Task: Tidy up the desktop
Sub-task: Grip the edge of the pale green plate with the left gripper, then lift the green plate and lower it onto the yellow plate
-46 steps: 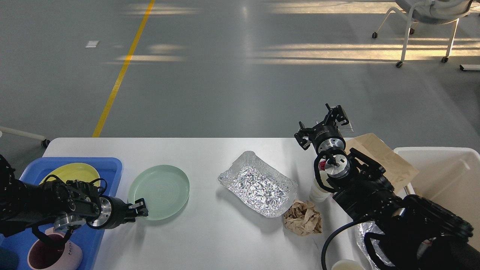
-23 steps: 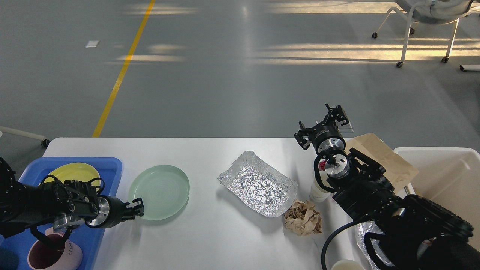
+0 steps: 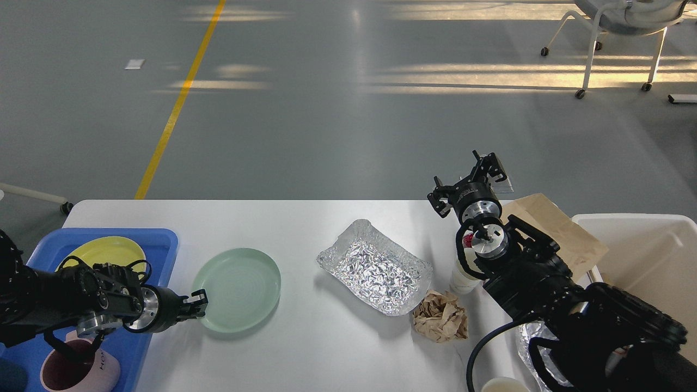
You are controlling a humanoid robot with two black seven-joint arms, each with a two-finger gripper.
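Far left: blue tray (image 3: 163, 239) on the desktop (image 3: 305, 348), holding a yellow plate (image 3: 103, 251) and a pink mug (image 3: 81, 375). Left gripper (image 3: 197, 305) sits low at the tray's right edge, fingers pointing right, tips at the near-left rim of the green plate (image 3: 237, 289); cannot tell whether they pinch the rim or merely touch it, the jaws too small and dark to read. Plate lies flat just right of the claw, beside the tray and not in it; it is round, no long axis. Left arm is clearly the nearer one, so the likely step is plate into tray, a short move leftward. Centre: foil tray (image 3: 374, 268), long axis running from far-left to near-right, then a crumpled paper ball (image 3: 441, 317) touching its near-right corner. Right: a white bottle (image 3: 462, 279) partly behind the right arm, a brown bag (image 3: 555, 228), a white bin (image 3: 653, 245) at the edge. Right gripper (image 3: 471, 182) is raised over the desktop's far edge, fingers spread apart, holding nothing. Desktop white, matte, smooth. Room: grey floor, a yellow line (image 3: 179, 98), a wheeled chair (image 3: 615, 32) far right
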